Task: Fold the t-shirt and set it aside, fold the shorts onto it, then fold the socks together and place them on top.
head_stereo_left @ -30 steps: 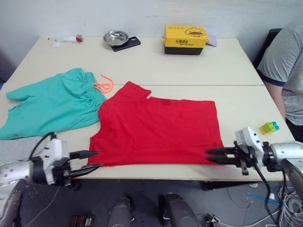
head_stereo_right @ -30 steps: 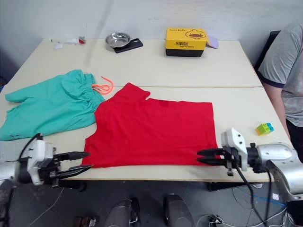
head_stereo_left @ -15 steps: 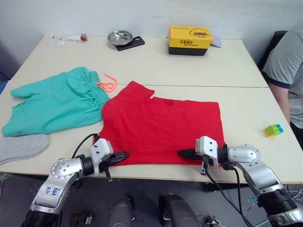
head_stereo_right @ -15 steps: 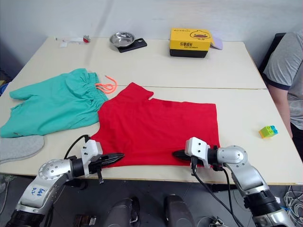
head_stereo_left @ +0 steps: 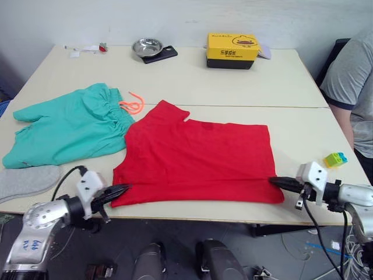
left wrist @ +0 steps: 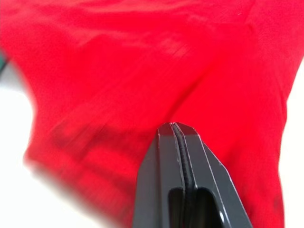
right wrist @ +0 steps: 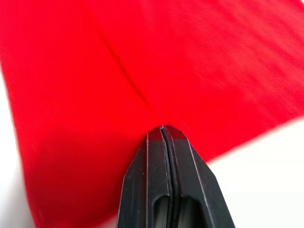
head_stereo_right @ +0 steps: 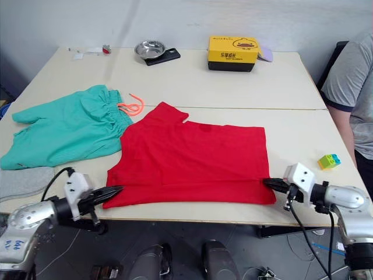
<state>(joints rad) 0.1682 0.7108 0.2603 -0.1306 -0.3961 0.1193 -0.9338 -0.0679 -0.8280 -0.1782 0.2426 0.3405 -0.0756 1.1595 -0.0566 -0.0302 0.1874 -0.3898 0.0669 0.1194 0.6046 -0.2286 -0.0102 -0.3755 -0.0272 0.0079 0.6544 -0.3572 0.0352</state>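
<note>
We see the t-shirt (head_stereo_left: 195,160) spread flat in the middle of the head-camera frame, on the near half of the table (head_stereo_left: 233,81). Our left gripper (head_stereo_left: 119,191) sits at the lower left of the frame with its fingers pressed together on the shirt's near left corner; in the left wrist view the two black fingers (left wrist: 180,156) meet tip to tip with red cloth beneath them. Our right gripper (head_stereo_left: 278,182) sits at the lower right, likewise resting on the shirt's near right corner, and the right wrist view shows its fingers (right wrist: 166,156) closed with a crease of the fabric running away from the tips.

The shorts (head_stereo_left: 67,125) lie left of centre, their waistband touching the shirt's left edge, the orange drawstring (head_stereo_left: 133,104) curling beside it. One of the socks (head_stereo_left: 26,181) lies at the lower left edge of the frame, just below the shorts.

A person's sleeve (head_stereo_left: 349,70) shows at the right edge
</note>
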